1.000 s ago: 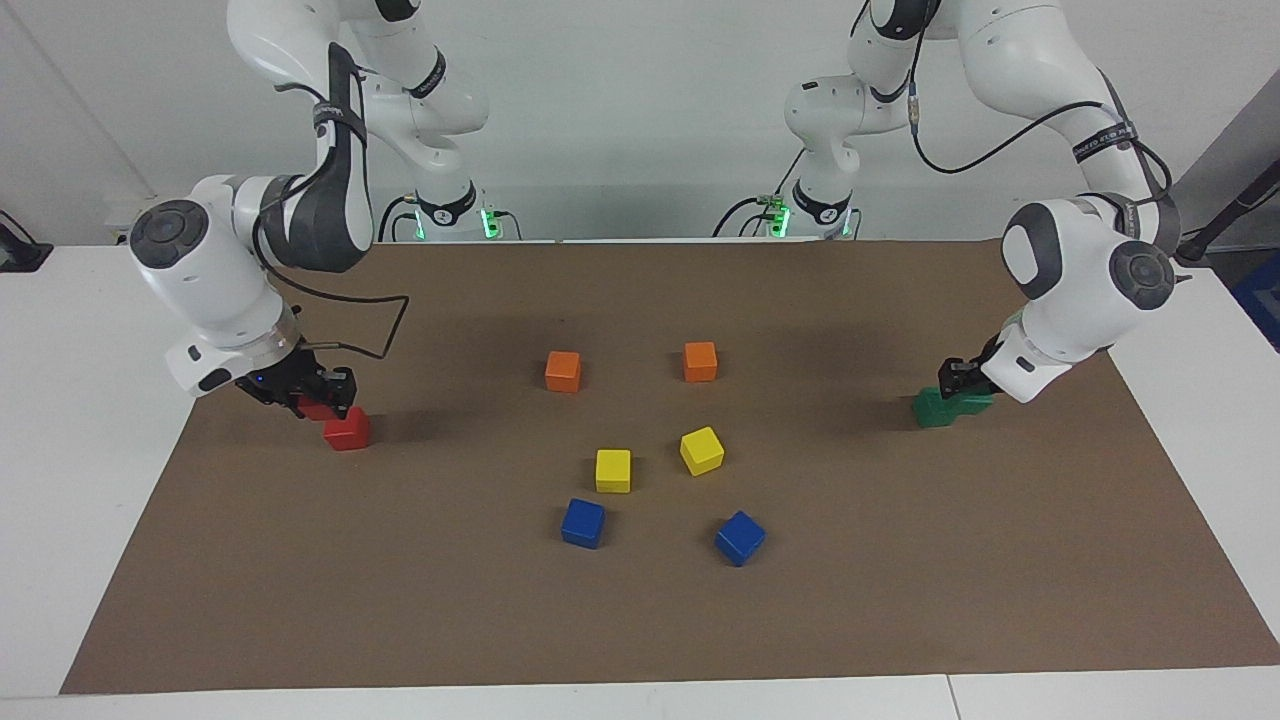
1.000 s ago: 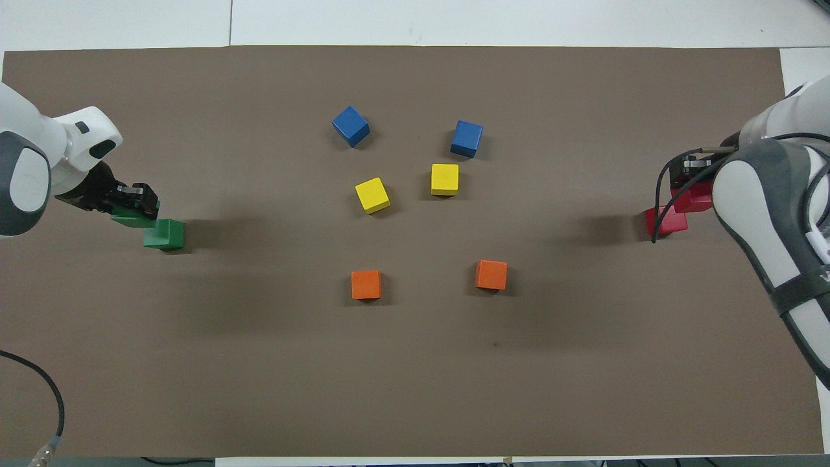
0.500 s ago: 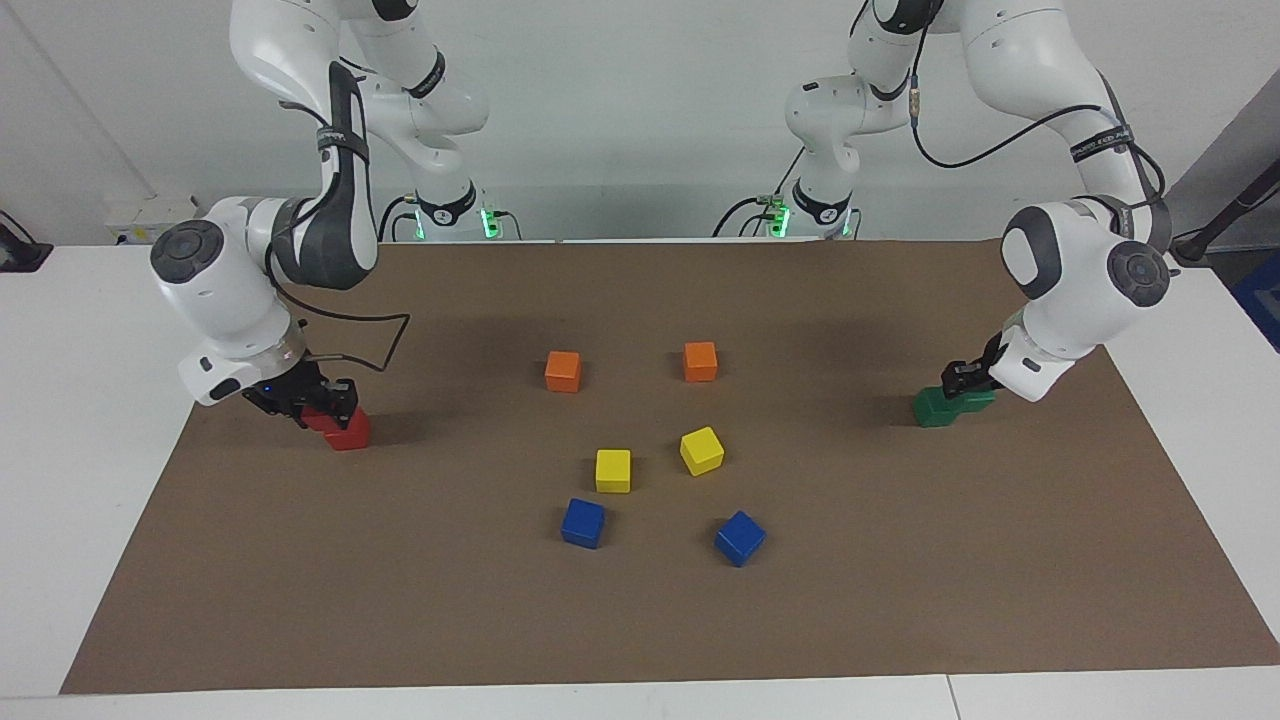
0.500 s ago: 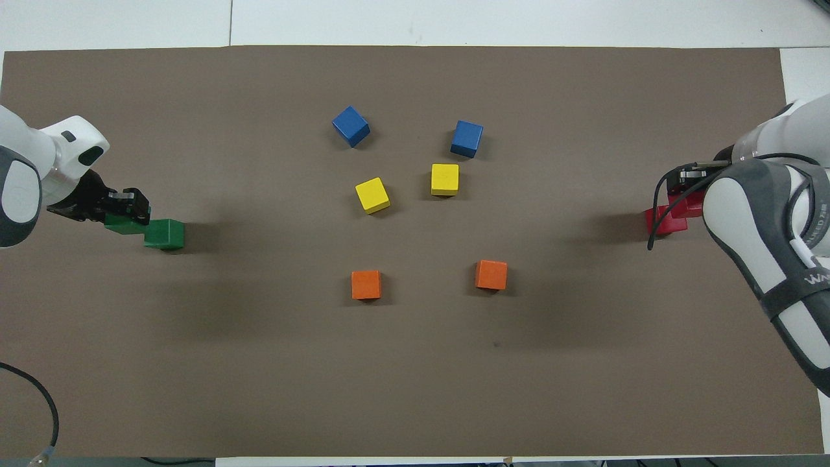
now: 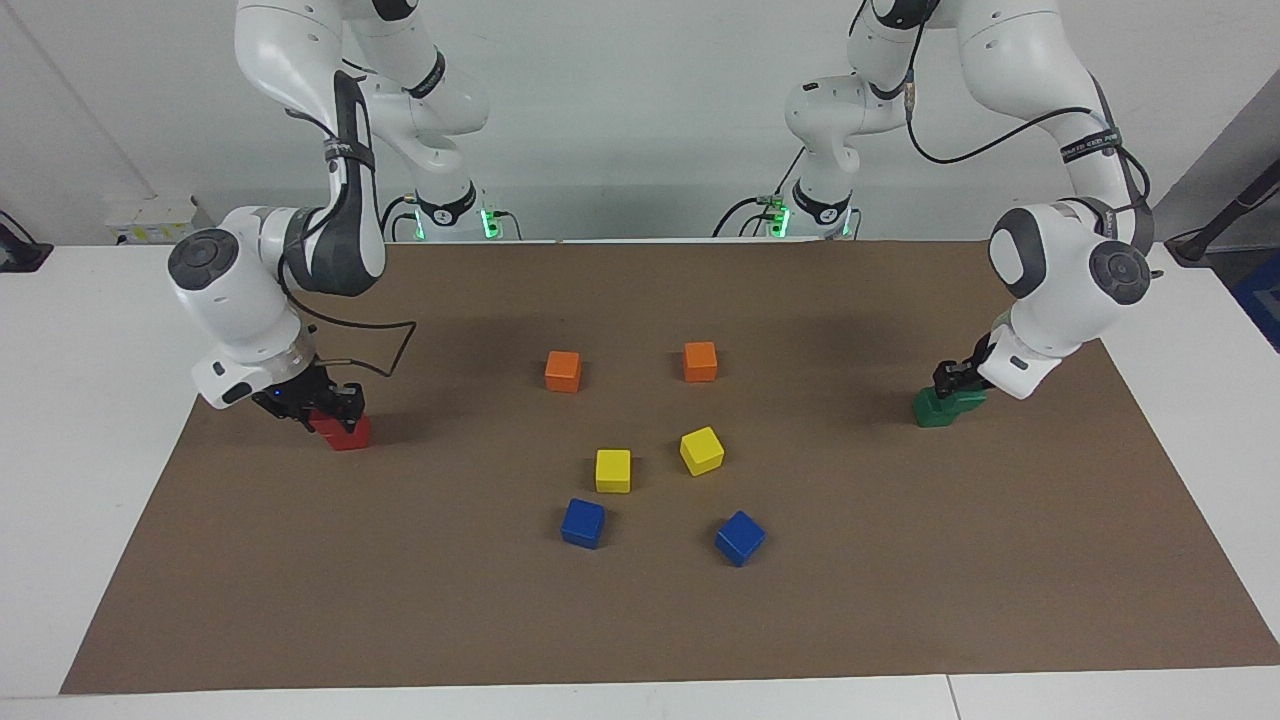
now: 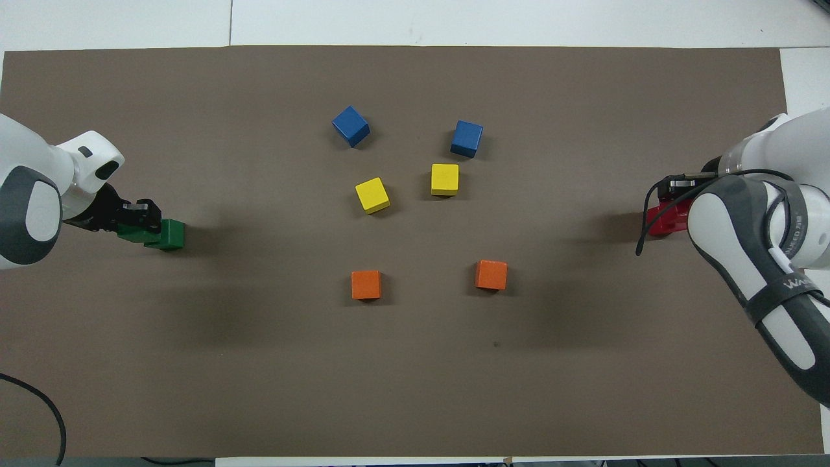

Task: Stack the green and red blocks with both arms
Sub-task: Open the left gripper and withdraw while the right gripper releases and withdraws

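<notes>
Two gripped cubes (image 5: 962, 399) (image 5: 330, 421) near opposite mat (image 5: 640, 620) ends.

White jointed arms (image 5: 1050, 270), grey joint caps, black cables

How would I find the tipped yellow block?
Start at the brown mat. In its middle sit six blocks; the two yellow ones lie between orange and blue pairs. Yours is the yellow block toward the left arm's end, turned crooked, unlike its straight twin.
</notes>
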{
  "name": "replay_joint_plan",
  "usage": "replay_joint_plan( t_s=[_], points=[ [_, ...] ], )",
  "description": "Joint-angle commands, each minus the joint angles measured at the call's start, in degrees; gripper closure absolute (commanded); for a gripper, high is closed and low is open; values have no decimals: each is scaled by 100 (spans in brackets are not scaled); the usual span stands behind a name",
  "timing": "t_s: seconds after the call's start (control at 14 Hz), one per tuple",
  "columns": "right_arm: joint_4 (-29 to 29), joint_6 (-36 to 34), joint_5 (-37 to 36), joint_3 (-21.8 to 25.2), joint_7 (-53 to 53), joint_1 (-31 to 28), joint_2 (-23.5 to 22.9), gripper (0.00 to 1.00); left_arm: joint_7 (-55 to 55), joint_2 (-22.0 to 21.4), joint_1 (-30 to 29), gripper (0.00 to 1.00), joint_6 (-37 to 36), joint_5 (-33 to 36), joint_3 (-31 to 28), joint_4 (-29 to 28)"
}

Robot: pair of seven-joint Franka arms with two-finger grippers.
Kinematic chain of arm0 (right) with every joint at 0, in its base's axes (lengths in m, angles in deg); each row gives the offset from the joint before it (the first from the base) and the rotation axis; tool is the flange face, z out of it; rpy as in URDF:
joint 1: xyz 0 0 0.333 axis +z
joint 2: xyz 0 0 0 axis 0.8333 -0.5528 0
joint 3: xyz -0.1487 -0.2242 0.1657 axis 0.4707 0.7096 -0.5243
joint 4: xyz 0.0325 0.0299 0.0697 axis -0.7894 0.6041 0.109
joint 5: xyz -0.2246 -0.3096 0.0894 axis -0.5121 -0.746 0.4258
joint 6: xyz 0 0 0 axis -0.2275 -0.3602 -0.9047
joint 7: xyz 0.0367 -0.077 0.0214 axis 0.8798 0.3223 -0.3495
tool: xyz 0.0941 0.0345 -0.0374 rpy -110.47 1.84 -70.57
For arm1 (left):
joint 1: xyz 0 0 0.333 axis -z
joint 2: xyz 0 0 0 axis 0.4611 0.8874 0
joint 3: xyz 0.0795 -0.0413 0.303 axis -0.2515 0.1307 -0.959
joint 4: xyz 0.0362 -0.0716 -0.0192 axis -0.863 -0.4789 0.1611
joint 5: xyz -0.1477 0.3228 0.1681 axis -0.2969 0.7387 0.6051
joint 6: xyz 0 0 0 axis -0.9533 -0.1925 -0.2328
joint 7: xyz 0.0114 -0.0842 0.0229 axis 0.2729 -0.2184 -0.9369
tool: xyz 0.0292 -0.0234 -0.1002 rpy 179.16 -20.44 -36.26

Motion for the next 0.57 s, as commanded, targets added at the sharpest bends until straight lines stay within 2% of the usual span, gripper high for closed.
replay_joint_plan(
  t_s=[0.0,0.5],
  points=[
    [196,153,12,-65,-189,-88,134,100,-129,-253,67,100,144,63,-22,-271],
    [275,162,12,-65,-277,-123,90,100,-129,-323,67,100,355,63,-22,-499]
  ],
)
